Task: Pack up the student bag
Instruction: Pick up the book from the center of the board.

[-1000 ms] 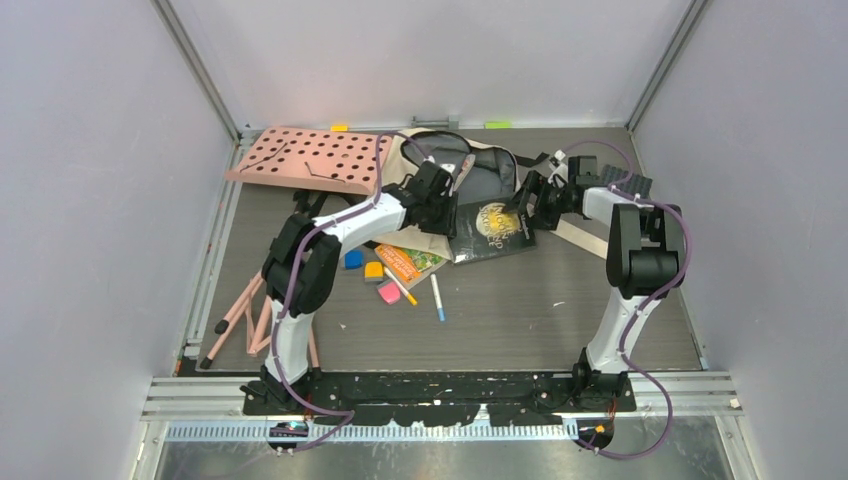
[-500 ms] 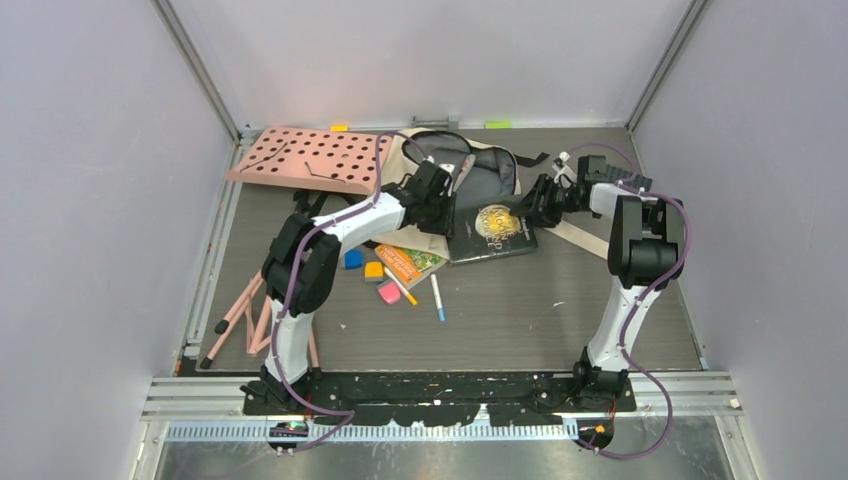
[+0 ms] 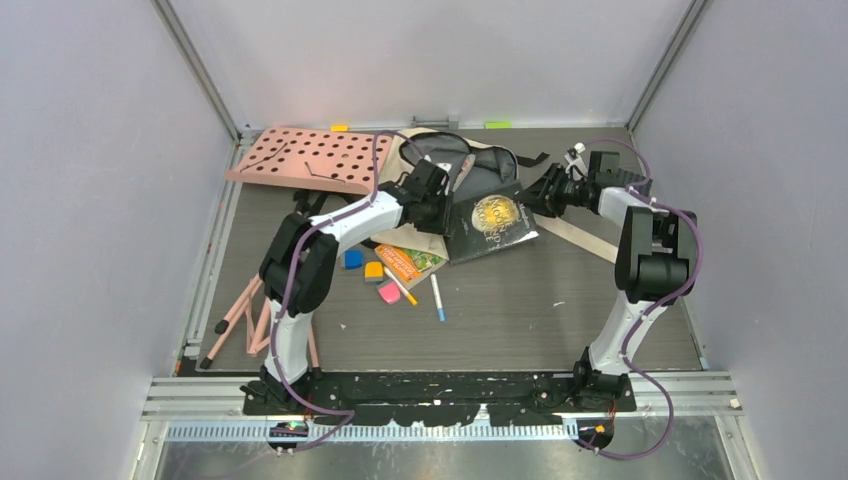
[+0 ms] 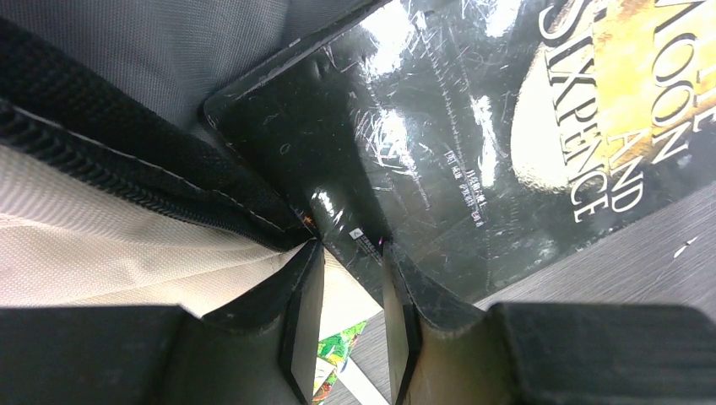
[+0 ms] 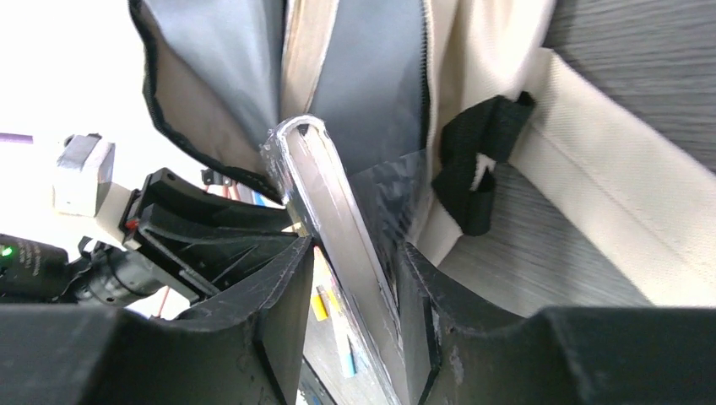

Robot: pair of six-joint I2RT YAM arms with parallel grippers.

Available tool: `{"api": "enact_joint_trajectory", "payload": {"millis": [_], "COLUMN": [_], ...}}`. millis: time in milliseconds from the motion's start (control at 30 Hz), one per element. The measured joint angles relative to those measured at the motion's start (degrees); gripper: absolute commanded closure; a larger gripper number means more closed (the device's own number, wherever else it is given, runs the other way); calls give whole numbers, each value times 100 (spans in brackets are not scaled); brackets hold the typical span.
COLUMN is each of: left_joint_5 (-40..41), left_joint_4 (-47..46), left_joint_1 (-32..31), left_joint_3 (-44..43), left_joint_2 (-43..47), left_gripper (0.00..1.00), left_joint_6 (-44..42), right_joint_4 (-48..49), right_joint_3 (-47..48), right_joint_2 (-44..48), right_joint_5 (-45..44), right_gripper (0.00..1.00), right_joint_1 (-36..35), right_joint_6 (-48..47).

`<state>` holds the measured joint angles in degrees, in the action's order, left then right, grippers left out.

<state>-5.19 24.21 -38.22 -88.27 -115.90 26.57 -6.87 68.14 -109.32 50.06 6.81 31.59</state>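
Note:
The student bag (image 3: 478, 165), cream with grey lining, lies open at the back of the table. My left gripper (image 3: 436, 196) is at its near-left rim. In the left wrist view the black zip edge (image 4: 127, 160) and cream fabric run in between the fingers (image 4: 302, 312), and the left gripper (image 4: 352, 253) is partly open at the rim. A glossy black book (image 3: 490, 222) leans with its far corner in the bag's mouth. My right gripper (image 3: 537, 196) is shut on its right edge. In the right wrist view the book (image 5: 333, 202) stands edge-on between the fingers (image 5: 418, 295), pointing into the grey lining (image 5: 371, 84).
A pink perforated board (image 3: 305, 158) lies back left, with pink legs (image 3: 235, 315) at the left. In front of the bag lie an orange-green book (image 3: 408, 262), blue (image 3: 353, 259), orange (image 3: 373, 270) and pink (image 3: 388, 292) erasers, and two pens (image 3: 437, 297). A cream strap (image 3: 580, 235) trails right.
My right gripper has closed on the black book's right edge, lifted it and swung it toward the bag's mouth. The left gripper has held its place at the rim.

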Motion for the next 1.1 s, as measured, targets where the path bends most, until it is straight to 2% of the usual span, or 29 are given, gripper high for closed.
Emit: {"api": "enact_joint_trajectory", "payload": {"millis": [167,233,333,433,533,633,867,1100], "left_joint_5": [9,9,4,33,87,129,105,-114], "left_joint_4": [50,59,59,76,76,76,348,520], "left_joint_1": [4,4,2,4,2,11,365,1215], "left_joint_3": [2,2,2,2,11,13,-96,-706], "left_joint_2": [35,44,63,107,219,415,1276,1325], "left_gripper": [69,65,55,41,28,20,11,8], "left_joint_6": [-31,-55,-107,-175,-195,-208,-138,254], "right_joint_4": [-92,-192,-616,-1169,-1687,-2149,-2667,-3178], "right_joint_3": [0,4,39,94,107,184,568,1040], "right_joint_2": [267,358,562,879,1399,1947,2559,2680], "right_joint_5": [149,227,317,267,44,-310,-1038,-1843], "right_gripper": [91,98,99,99,99,99,99,99], "right_joint_1": [-87,-118,-177,-286,-437,-570,-584,-584], "right_joint_6": [28,4,-157,-356,-496,-562,-623,-643]}}
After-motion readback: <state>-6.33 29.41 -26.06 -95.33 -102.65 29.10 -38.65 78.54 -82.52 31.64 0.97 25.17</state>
